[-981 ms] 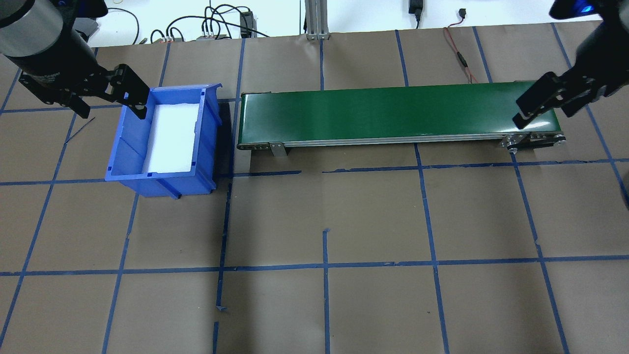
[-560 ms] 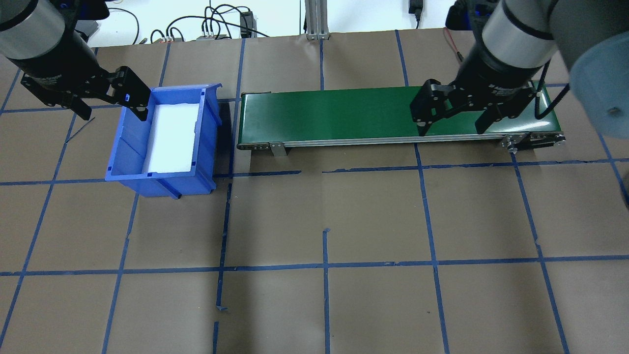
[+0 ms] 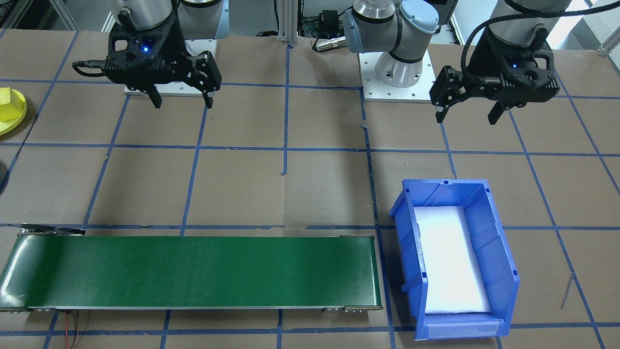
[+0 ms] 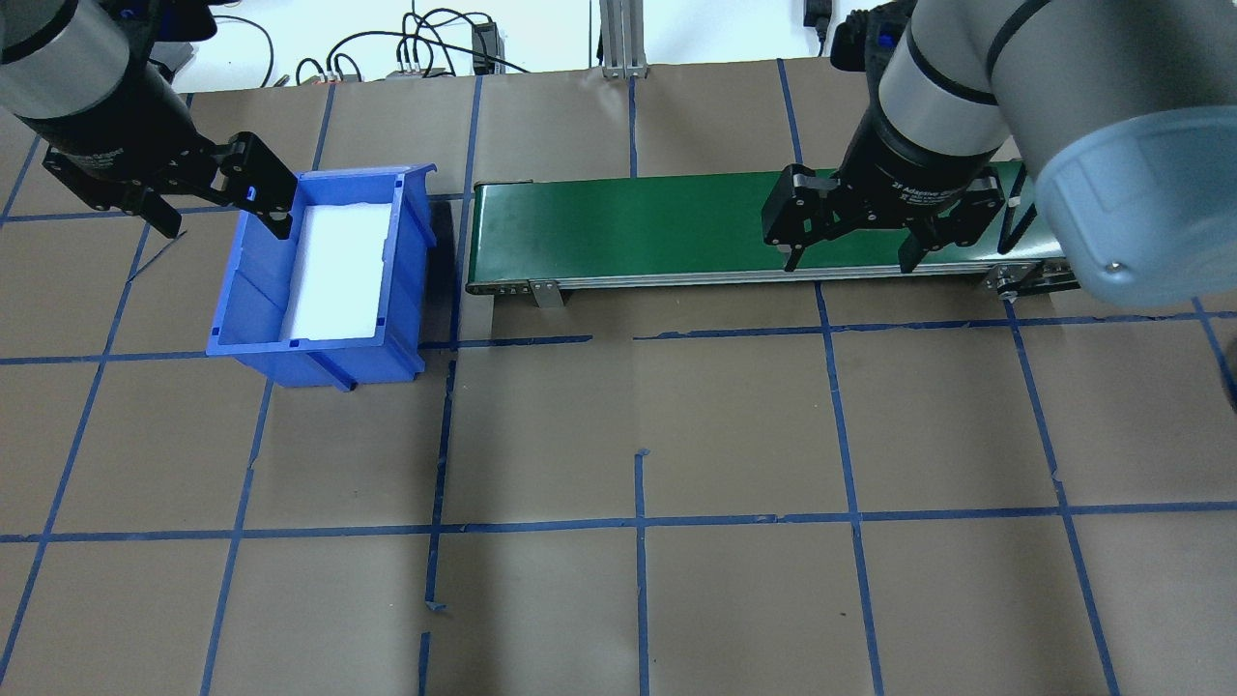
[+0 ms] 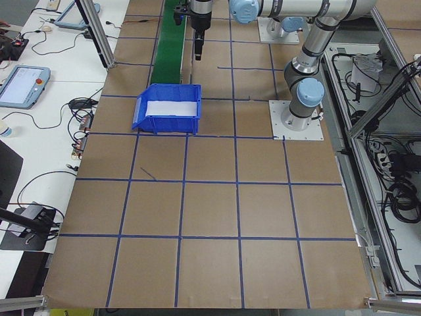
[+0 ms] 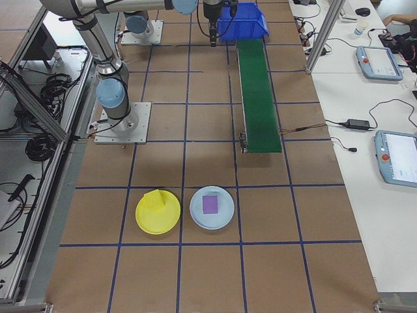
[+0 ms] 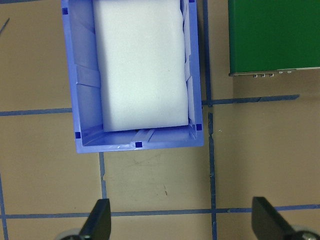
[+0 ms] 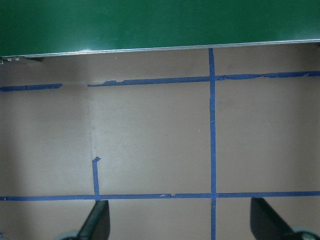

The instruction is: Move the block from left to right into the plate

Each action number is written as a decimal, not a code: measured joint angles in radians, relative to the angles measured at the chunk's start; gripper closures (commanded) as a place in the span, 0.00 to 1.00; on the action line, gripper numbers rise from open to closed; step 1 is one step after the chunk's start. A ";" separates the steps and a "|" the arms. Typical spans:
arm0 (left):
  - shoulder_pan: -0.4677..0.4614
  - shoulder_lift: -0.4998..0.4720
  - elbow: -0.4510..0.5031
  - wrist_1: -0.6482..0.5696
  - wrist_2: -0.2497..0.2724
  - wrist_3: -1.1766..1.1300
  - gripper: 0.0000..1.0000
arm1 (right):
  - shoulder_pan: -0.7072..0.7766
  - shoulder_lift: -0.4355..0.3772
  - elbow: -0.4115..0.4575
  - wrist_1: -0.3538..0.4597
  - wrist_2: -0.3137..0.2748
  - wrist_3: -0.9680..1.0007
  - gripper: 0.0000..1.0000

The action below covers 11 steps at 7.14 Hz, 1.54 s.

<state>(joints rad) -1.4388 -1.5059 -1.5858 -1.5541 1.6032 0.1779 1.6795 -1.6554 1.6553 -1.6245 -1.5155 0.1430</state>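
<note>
Right tool (image 4: 848, 251) spread wide, empty, shifted further left along green conveyor (image 4: 657, 227), left tool (image 4: 224, 217) released, unmoved

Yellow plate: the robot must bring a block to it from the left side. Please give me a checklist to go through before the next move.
1. Left gripper open and empty: ok.
2. Right gripper open and empty: ok.
3. A block ready to pick in the blue bin: not ok, only a white pad shows inside.
4. Conveyor belt free of objects: ok.
5. Yellow plate free to receive a block: not ok, a yellow block already lies on it.
</note>
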 measured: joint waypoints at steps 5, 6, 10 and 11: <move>0.000 0.002 0.000 0.000 -0.003 0.002 0.00 | 0.000 0.002 0.000 -0.046 0.000 0.001 0.00; 0.000 0.003 0.000 0.000 -0.003 0.002 0.00 | 0.000 0.007 -0.008 -0.077 0.005 0.002 0.00; 0.000 0.004 -0.002 0.000 -0.004 0.002 0.00 | -0.005 0.107 -0.162 0.016 0.010 0.001 0.00; 0.000 0.004 -0.003 0.000 -0.004 0.002 0.00 | -0.006 0.110 -0.157 0.013 0.010 0.001 0.00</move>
<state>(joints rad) -1.4389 -1.5018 -1.5887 -1.5539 1.5989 0.1795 1.6735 -1.5457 1.4986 -1.6113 -1.5055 0.1442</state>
